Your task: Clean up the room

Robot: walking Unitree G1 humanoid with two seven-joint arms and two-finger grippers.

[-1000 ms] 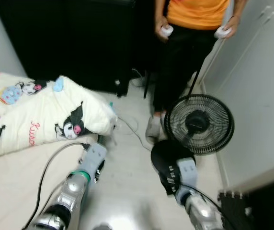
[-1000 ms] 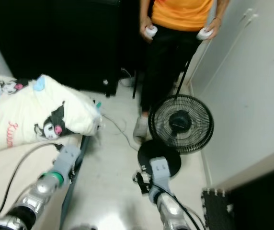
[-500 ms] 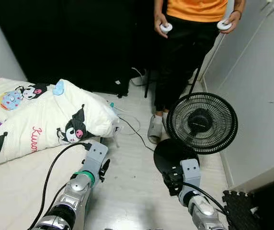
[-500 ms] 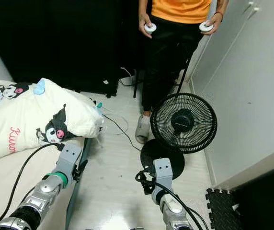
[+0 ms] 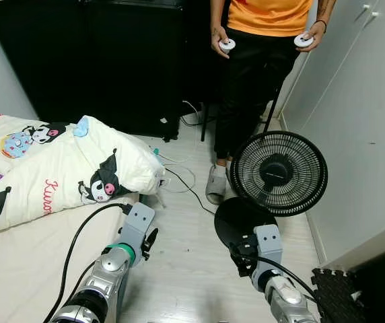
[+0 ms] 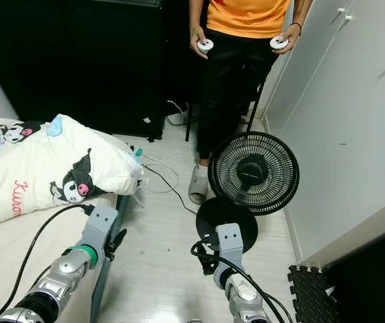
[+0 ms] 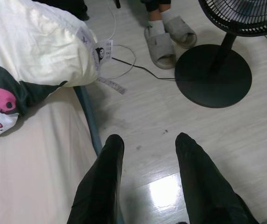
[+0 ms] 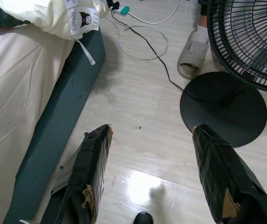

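Quilt (image 5: pixel 51 168) left, fan (image 5: pixel 278 173) and person (image 5: pixel 260 60) ahead; both grippers empty, spread.

1. One fan (image 5: pixel 278 173) stood on the floor.
2. One quilt (image 5: pixel 58 168) lay on one bed (image 5: pixel 17 269).
3. One person (image 5: pixel 263 40) held two controllers (image 5: pixel 227 46).
4. Two slippers (image 7: pixel 160 46) were there.
5. One foam mat (image 6: pixel 307 289) lay nearby.

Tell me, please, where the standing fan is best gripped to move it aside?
Probably the thin upright pole between the round base and the caged head of the fan; it is slim enough for two fingers. Come from the robot's side with the right gripper, open and nearest.
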